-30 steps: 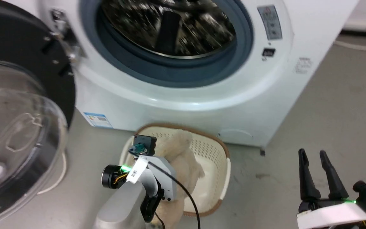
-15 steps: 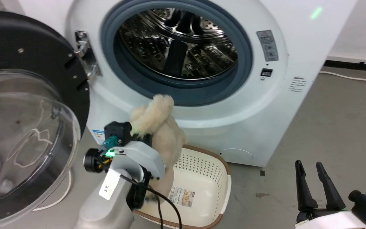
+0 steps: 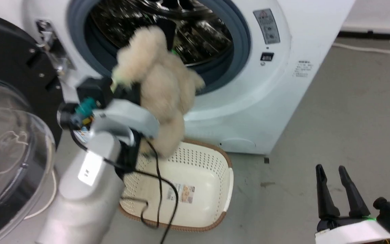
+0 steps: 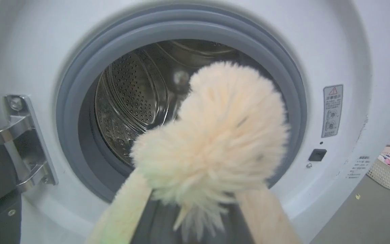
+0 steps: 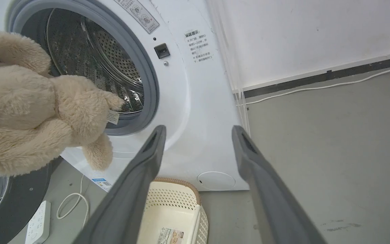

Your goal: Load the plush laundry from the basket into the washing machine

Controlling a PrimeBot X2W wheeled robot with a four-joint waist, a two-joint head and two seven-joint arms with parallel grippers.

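The plush laundry [image 3: 161, 84], a shaggy cream-beige toy, hangs in the air in front of the washing machine's [image 3: 273, 101] open porthole, level with its grey gasket [image 4: 76, 112]. My left gripper [image 3: 147, 84] is shut on the plush, its fingers buried in the fur. In the left wrist view the plush [image 4: 215, 135] covers the middle of the steel drum [image 4: 130, 91]. The cream basket [image 3: 227, 169] stands on the floor below, with only a label [image 3: 181, 193] on its bottom. My right gripper [image 3: 331, 168] stays open and holds nothing at the lower right, well clear of the machine.
The black-rimmed clear door [image 3: 8, 135] stands swung open at the left, close beside my left arm. A white power strip [image 5: 37, 222] and a cable [image 5: 317, 88] lie on the grey floor. Another pale basket [image 4: 389, 166] with coloured items sits right of the machine.
My left arm has lifted the plush out of the basket and up to the porthole. The head camera has shifted. The right gripper has kept its place and stayed open.
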